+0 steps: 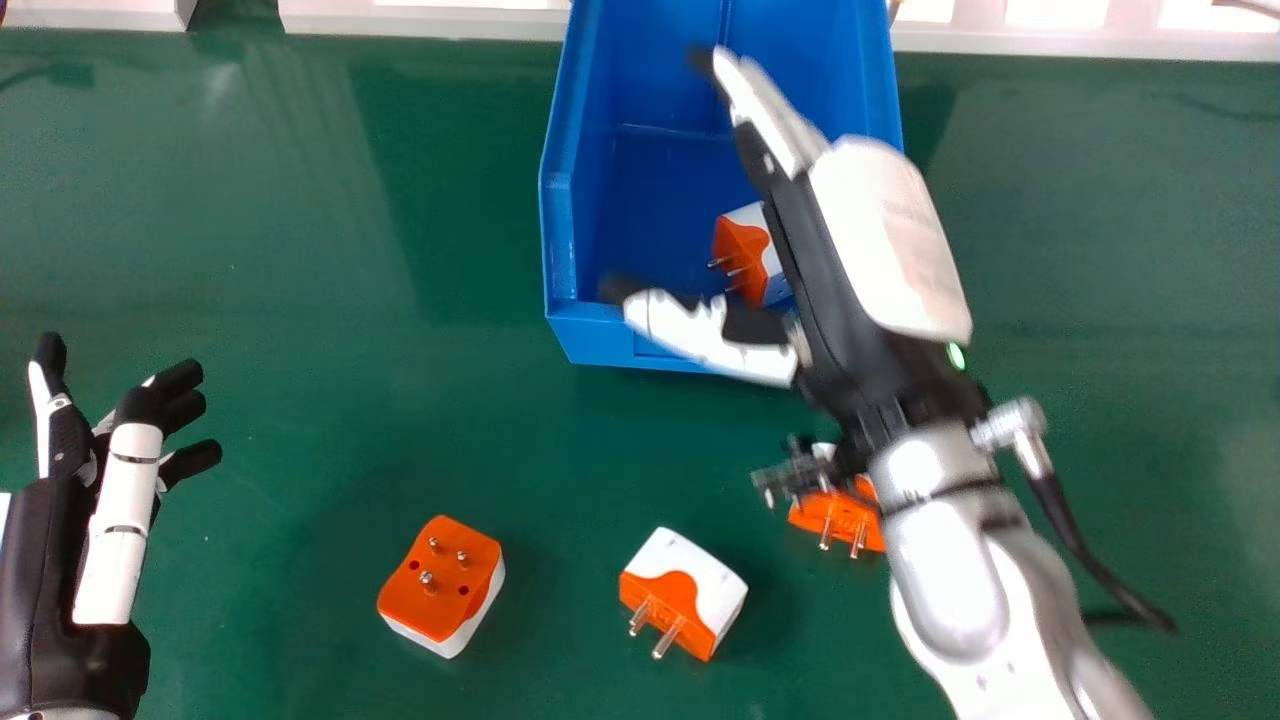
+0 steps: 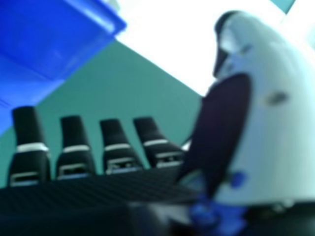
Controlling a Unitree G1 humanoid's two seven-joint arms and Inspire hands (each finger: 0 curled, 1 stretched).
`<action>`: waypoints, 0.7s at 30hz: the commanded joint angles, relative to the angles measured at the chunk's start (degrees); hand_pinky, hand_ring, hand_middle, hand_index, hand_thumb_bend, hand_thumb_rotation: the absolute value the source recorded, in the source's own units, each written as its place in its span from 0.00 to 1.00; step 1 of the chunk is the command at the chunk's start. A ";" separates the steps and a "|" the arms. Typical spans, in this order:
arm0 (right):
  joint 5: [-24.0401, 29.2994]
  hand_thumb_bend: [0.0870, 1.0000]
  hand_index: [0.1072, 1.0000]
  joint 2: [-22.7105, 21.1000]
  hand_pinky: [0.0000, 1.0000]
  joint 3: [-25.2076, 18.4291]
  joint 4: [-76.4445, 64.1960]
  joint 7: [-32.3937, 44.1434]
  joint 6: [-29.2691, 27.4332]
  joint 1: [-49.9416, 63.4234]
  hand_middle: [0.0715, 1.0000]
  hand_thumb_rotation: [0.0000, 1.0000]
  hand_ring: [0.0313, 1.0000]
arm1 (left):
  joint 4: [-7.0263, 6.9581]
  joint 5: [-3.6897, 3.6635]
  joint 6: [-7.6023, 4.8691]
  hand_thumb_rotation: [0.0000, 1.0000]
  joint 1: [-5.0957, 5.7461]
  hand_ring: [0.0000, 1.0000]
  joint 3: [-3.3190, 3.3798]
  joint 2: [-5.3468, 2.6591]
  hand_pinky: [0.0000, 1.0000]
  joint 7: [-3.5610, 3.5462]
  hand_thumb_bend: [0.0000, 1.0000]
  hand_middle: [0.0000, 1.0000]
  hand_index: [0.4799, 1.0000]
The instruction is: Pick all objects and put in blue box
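Three adapters [image 1: 440, 595] on surface [image 1: 300, 400], four to seven o'clock; fourth adapter [image 1: 740, 248] in blue box [image 1: 600, 340], one o'clock. Right hand [image 1: 845, 240], two o'clock; left hand [image 1: 120, 520], eight: extended fingers, thumbs apart.

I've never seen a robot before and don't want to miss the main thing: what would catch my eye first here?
Probably the right robot hand, its fingers spread over the open blue box at the far side of the green table. Next, the orange-and-white plug adapter inside that box, and three similar ones on the table nearer the viewer, one partly behind the right arm.
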 commanded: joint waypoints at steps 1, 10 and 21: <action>-1.20 0.39 0.86 -1.55 0.70 -0.77 -5.09 0.29 -2.31 3.85 0.88 0.53 0.84 | -0.61 -0.95 -0.50 0.81 0.45 0.83 0.75 0.51 0.75 -0.28 0.51 0.83 0.68; -2.50 0.38 0.86 -7.20 0.71 -5.75 -12.95 0.47 -7.25 19.12 0.88 0.58 0.85 | -1.62 -1.10 0.01 0.80 1.23 0.83 0.84 0.41 0.75 -0.46 0.52 0.83 0.67; -5.46 0.39 0.81 -8.83 0.70 -10.35 -9.52 -2.21 -11.69 27.70 0.84 0.56 0.82 | -1.75 -1.20 0.14 0.80 1.32 0.83 1.01 0.57 0.75 -0.54 0.52 0.83 0.69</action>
